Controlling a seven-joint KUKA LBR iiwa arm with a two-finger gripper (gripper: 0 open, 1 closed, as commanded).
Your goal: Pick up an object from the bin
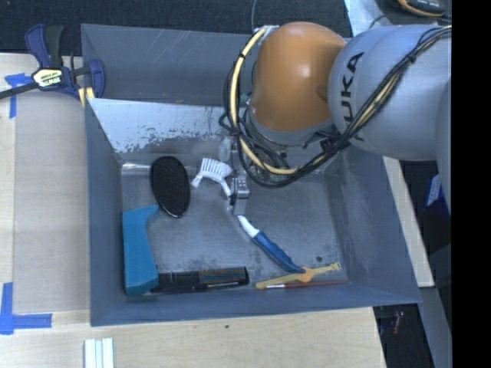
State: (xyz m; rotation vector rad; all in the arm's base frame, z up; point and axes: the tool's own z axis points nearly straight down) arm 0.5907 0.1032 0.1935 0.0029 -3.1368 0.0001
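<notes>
My gripper (237,190) hangs low over the middle of the bin, under the arm's orange cover. Just left of it lies a small white plastic piece (211,171) with prongs, close to or touching it. Directly below the gripper tip begins a blue-handled toothbrush (268,245) with a white head, which runs diagonally toward the lower right. A black oval object (170,185) rests further left on the bin floor. Nothing is seen held.
A blue foam-like block (139,251) stands along the left side. A black comb (203,279) lies by the front wall, and a thin yellow and orange tool (299,277) sits at the front right. The arm covers the bin's back right.
</notes>
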